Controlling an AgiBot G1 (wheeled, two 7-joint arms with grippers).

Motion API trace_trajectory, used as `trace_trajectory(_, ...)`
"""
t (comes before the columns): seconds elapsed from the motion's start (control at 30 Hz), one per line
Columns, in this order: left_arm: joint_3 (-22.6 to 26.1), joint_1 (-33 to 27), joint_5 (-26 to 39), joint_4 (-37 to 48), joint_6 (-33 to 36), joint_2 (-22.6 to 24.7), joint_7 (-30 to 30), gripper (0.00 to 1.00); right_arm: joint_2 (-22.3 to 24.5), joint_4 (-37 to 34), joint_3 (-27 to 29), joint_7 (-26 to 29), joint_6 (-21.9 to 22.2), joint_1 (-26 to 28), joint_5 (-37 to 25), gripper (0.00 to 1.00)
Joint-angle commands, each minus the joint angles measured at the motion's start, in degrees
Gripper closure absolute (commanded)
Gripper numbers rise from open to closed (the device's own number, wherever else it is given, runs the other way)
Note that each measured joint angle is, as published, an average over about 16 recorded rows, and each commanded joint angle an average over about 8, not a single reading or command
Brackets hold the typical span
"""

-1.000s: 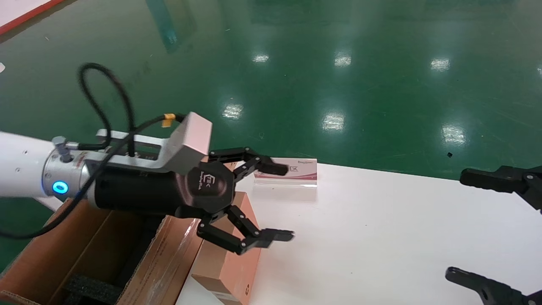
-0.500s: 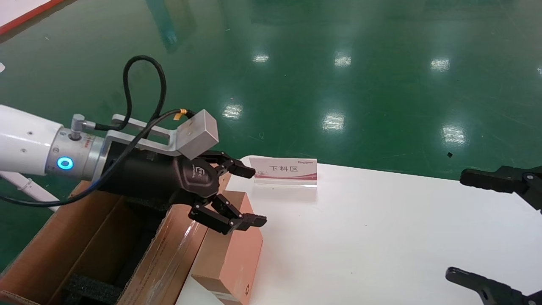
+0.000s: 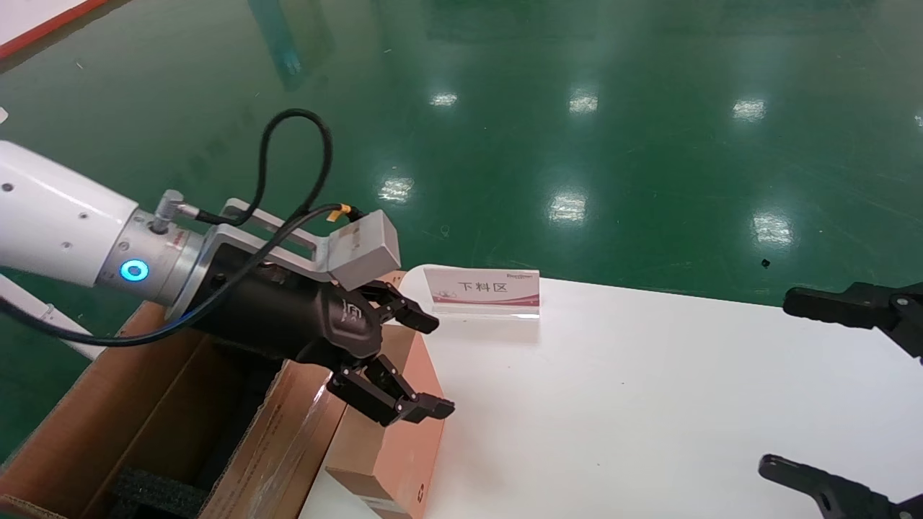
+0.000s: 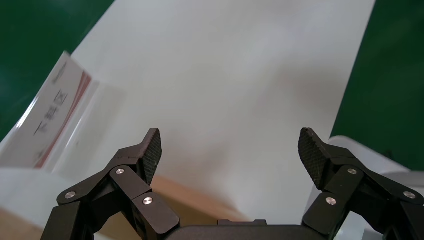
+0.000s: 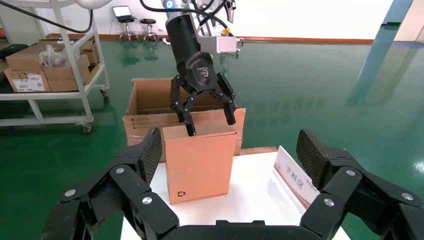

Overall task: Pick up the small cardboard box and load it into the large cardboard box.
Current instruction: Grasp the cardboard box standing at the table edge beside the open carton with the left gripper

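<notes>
At the left, the large box (image 3: 144, 425) stands open on the floor against the table (image 3: 649, 404). Just beside it, the small box (image 3: 393, 440) stands upright on the table's edge. The left gripper (image 3: 425, 364) hovers above its top, fingers (image 3: 422, 409) spread wide, holding nothing. A sign (image 3: 483, 290) stands behind. The right gripper (image 3: 800, 382) waits at the far right, also wide open.

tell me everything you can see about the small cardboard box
The small cardboard box is a slim closed carton of plain orange-brown cardboard with a small dark recycling mark near a lower corner. It stands upright on the white table, beside the large cardboard box. The open left hand hovers over its top, not yet gripping.
</notes>
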Motion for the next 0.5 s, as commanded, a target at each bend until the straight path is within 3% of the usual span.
trace_trajectory(0.03,2.3,-2.0,1.2,0.0,0.2,0.4,-0.5,0.0,0.0,0.0,0.0,0.0,0.0,0.0,0.0,0.0)
trace_trajectory(0.5,21.1,-16.2,4.1,-0.1,0.5,3.8,-12.0,0.0,0.0,0.0,-0.1,0.0,0.0,0.0,0.0,0.0)
